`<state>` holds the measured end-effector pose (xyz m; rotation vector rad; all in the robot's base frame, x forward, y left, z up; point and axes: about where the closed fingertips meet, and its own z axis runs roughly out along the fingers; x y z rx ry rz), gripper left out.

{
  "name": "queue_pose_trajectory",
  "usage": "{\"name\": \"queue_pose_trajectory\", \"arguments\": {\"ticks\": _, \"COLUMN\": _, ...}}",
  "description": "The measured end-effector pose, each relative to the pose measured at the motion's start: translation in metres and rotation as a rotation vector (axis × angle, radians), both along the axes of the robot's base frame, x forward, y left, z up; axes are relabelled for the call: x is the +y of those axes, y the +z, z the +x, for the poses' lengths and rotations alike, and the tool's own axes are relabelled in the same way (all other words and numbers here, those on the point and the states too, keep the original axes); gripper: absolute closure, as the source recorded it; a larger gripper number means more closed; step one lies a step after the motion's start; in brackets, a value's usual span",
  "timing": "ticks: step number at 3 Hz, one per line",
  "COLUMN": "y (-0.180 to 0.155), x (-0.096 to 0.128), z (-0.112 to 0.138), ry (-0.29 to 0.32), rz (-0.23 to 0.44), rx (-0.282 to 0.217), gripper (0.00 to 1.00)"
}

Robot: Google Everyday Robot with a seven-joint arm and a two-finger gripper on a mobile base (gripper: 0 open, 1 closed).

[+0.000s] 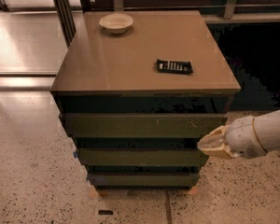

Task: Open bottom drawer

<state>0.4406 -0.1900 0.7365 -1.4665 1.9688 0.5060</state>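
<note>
The bottom drawer (144,179) is the shortest, darkest front, lowest of three on the cabinet, and sits pushed in just above the floor. Above it are the mid-sized olive-brown front (140,157) and the widest olive front (140,125). My gripper (206,144) comes in from the right on a white arm. It is at the cabinet's right front corner, level with the gap between the top and middle fronts, well above the bottom drawer. Its pale fingers (215,143) are pressed together into one wedge and hold nothing.
The cabinet's brown top (130,64) carries a white bowl (116,22) at the back left and a flat black packet (174,66) at the right. A dark metal post (63,8) stands behind on the left. Speckled floor (32,190) surrounds the base.
</note>
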Motion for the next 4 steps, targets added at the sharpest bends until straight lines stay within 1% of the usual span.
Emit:
{"name": "queue_pose_trajectory", "arguments": {"ticks": 1, "y": -0.015, "x": 0.007, "z": -0.006, "ry": 0.013, "rz": -0.007, "rx": -0.026, "gripper": 1.00}}
{"name": "queue_pose_trajectory", "arguments": {"ticks": 2, "y": -0.070, "x": 0.024, "z": -0.029, "ry": 0.017, "rz": 0.059, "rx": -0.050, "gripper": 1.00}}
{"name": "queue_pose_trajectory", "arguments": {"ticks": 3, "y": -0.139, "x": 0.039, "z": -0.032, "ry": -0.023, "rz": 0.158, "rx": -0.117, "gripper": 1.00}}
{"name": "queue_pose_trajectory", "arguments": {"ticks": 4, "y": -0.207, "x": 0.038, "z": -0.008, "ry": -0.130, "rz": 0.204, "rx": -0.150, "gripper": 1.00}}
